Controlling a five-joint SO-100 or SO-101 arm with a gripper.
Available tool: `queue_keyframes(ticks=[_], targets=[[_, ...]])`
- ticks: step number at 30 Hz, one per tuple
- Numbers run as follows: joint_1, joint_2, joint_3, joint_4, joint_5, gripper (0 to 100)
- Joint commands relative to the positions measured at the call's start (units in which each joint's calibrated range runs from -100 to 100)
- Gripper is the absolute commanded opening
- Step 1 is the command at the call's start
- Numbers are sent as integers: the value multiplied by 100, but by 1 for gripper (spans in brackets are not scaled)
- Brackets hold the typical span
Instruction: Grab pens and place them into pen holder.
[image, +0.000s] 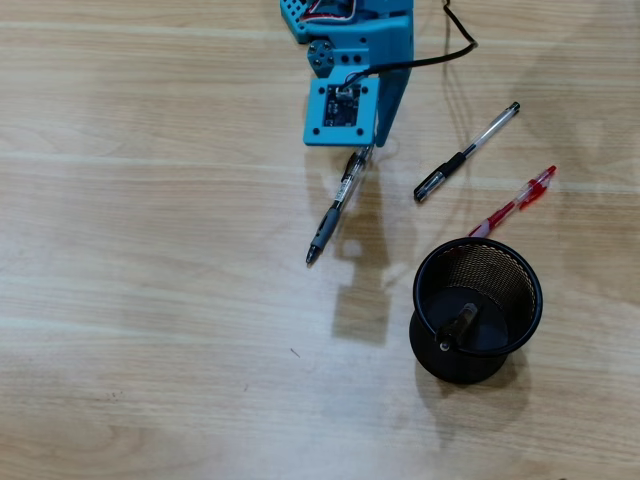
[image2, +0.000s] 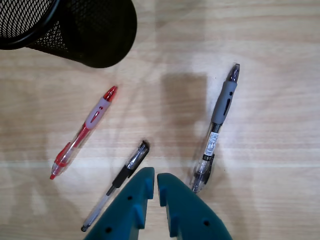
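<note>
In the wrist view, nearest the camera at the bottom centre of the frame, we see the teal gripper (image2: 153, 181) with its two fingers pressed almost together, only a thin slit between them, and holding nothing. Just right of its tips lies the grey-grip pen (image2: 216, 127), running up toward the upper right. Just left lies the black pen (image2: 119, 181), slanting toward the lower left. Farther left rests the red pen (image2: 82, 132). At the upper left stands the black mesh pen holder (image2: 75, 30); in the overhead view, it sits at the lower right with something dark already inside (image: 462, 325), likely a pen.

We judge the step to be choosing and gripping a pen. To do it well, we should spread the fingers first, straddle one barrel across its width, then close.
</note>
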Motion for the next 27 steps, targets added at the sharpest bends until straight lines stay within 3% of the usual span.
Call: queue_keyframes(ticks=[1, 5, 27], targets=[[80, -4, -46, 27, 80, 4], [89, 328, -46, 27, 75, 18], [611, 1703, 687, -237, 28, 19]])
